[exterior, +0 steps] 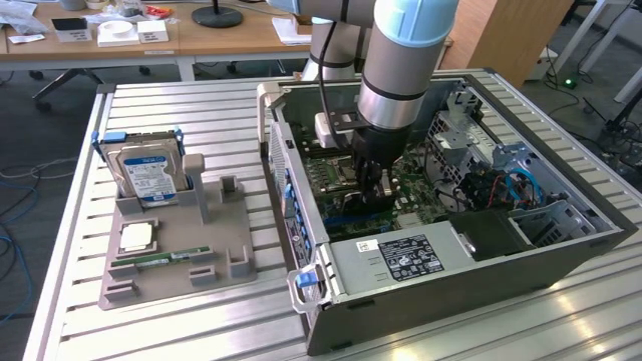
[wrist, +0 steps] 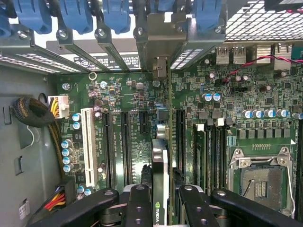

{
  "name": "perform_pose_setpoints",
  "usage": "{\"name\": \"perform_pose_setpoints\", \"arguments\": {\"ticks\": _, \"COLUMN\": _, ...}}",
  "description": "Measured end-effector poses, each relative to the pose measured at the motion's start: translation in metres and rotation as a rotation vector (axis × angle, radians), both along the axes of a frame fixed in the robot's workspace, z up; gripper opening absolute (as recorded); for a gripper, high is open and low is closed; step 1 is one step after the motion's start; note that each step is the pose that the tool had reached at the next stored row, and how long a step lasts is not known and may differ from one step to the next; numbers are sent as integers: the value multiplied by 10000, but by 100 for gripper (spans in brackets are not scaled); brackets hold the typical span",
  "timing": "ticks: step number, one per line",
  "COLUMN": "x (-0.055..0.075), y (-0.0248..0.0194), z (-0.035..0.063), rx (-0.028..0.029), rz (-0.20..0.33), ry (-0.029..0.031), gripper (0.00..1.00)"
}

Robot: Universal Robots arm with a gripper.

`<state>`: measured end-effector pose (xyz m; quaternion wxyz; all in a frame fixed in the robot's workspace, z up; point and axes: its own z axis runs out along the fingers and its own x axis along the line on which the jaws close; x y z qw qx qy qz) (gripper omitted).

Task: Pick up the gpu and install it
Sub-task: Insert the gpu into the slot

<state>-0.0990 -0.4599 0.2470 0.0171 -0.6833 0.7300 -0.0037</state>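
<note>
Gripping the gpu (wrist: 160,189) edge-on, the gripper (wrist: 161,201) has its two black fingers (wrist: 138,203) pressed against either face of the card, clamped on it, as the wrist view shows. The card stands upright on edge over the motherboard (wrist: 128,94), its thin green edge running in line with the long black expansion slots (wrist: 181,137) that lie on both sides of it, and its silver end bracket (wrist: 160,45) sits up at the case's rear slot openings, among the blue retaining clips (wrist: 116,14).

In the exterior view, the nearest thing is the grey power supply (exterior: 401,259) with its label, at 6 o'clock in the open computer case (exterior: 561,252). Beyond it, at the centre of the case, the gripper (exterior: 371,199) reaches down onto the board with the card held low between its fingers. The arm (exterior: 401,60) rises from there toward 12 o'clock.

At 9 o'clock from the case, on the slatted metal table (exterior: 180,323), lies a grey parts tray (exterior: 176,256). A processor (exterior: 135,237) and a narrow green memory stick (exterior: 161,259) lie in its near part, and a silver hard drive (exterior: 149,174) with a blue-white label stands at its far end. Farthest off, at 11 o'clock, is a wooden desk (exterior: 201,37) carrying small white boxes.
</note>
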Motion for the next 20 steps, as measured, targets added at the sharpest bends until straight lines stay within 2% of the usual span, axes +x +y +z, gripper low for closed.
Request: {"name": "perform_pose_setpoints", "arguments": {"ticks": 20, "x": -16, "y": 0, "z": -24, "rx": -1, "rz": 0, "ry": -30, "gripper": 27}}
